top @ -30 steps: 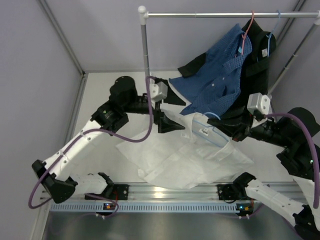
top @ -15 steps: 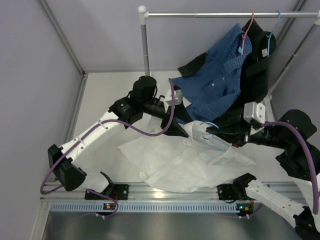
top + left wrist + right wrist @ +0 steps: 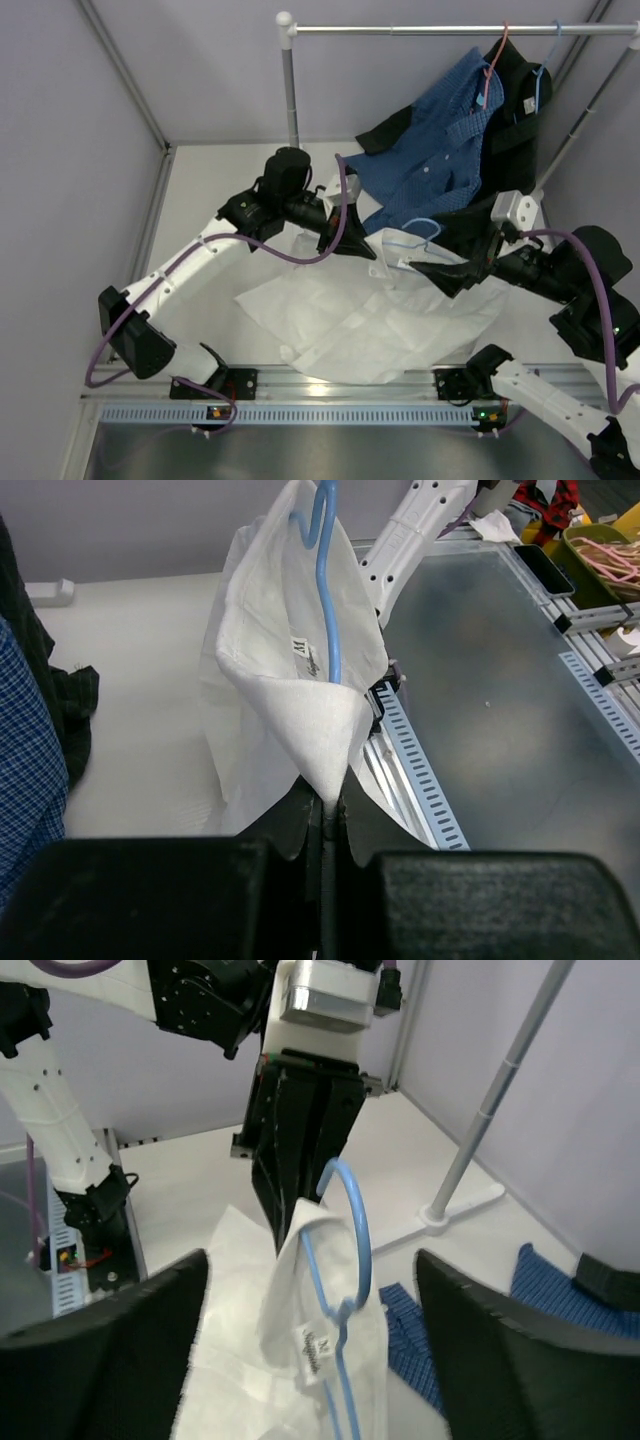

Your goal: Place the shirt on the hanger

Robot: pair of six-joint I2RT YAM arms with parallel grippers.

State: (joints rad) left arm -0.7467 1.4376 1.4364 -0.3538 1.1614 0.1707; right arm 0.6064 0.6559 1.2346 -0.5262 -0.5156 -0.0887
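Shirt (image 3: 290,705), white woven cloth, is being clamped by the left gripper (image 3: 322,815); thin wire hanger (image 3: 327,610) is being faced by the spread, empty right gripper (image 3: 442,272).

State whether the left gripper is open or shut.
Shut: the left gripper pinches a fold of the plain white collared cloth shirt, with no gap between its jaws.

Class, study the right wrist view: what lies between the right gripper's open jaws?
In the right wrist view, the hook of the thin light-blue wire hanger and the collar of the white cloth shirt stand between the jaws of the right gripper.
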